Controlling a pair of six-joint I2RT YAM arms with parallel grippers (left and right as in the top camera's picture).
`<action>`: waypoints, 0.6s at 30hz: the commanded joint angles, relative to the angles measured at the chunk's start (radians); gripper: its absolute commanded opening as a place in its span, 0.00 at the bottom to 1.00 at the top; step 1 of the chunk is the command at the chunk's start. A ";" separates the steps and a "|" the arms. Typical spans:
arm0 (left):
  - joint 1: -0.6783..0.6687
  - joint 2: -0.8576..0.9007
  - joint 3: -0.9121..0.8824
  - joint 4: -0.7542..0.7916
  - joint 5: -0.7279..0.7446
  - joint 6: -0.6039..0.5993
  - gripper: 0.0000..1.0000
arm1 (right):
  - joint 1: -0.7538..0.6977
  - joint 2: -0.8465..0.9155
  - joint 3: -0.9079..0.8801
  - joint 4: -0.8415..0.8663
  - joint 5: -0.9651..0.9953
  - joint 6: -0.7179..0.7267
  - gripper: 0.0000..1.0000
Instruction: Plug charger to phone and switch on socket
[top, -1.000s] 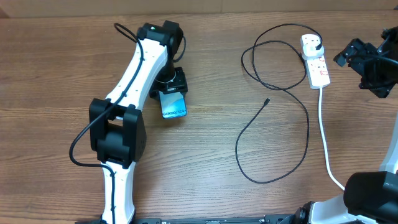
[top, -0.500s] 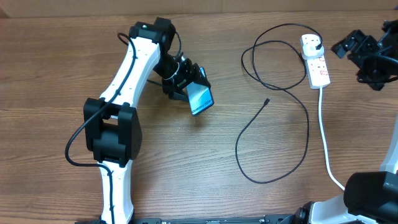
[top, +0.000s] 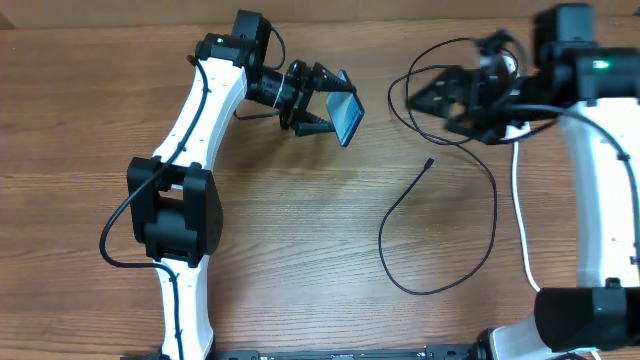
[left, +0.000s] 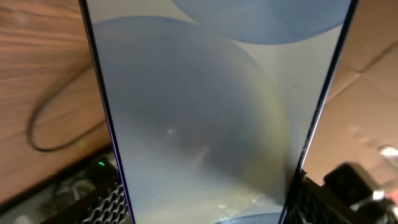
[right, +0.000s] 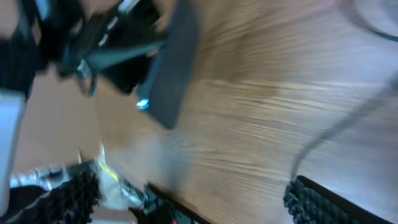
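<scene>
Phone (top: 348, 119) is up in the air above the far part of the desk (top: 300, 260), clamped at its two long edges by the left pincer (top: 326, 104). It is tilted, with the light blue screen turned up and to the left side. In the left wrist view the screen fills almost the whole picture, and the ribbed fingertips (left: 107, 200) press against both its edges.

The right pincer (top: 436, 106) hangs over the loops of the charger (top: 494, 215), facing the phone. Its jaws stand wide apart with nothing between them; the right wrist view shows the wood, a piece of cable and, at the upper left, the left pincer with the phone.

The charger lies loose on the desk, and its small connector tip (top: 429, 161) rests free, below the right pincer and well apart from the phone.

The socket is covered by the right arm. Only its thick white cord (top: 521, 200) shows, running toward the near edge.
</scene>
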 joint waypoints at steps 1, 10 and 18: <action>0.000 -0.035 0.024 0.018 0.134 -0.127 0.68 | 0.094 0.003 0.002 0.059 0.081 0.068 0.89; 0.000 -0.035 0.024 0.019 0.140 -0.232 0.69 | 0.309 0.003 0.002 0.173 0.434 0.306 0.74; 0.000 -0.035 0.024 0.046 0.161 -0.289 0.68 | 0.494 0.003 0.002 0.197 0.879 0.570 0.75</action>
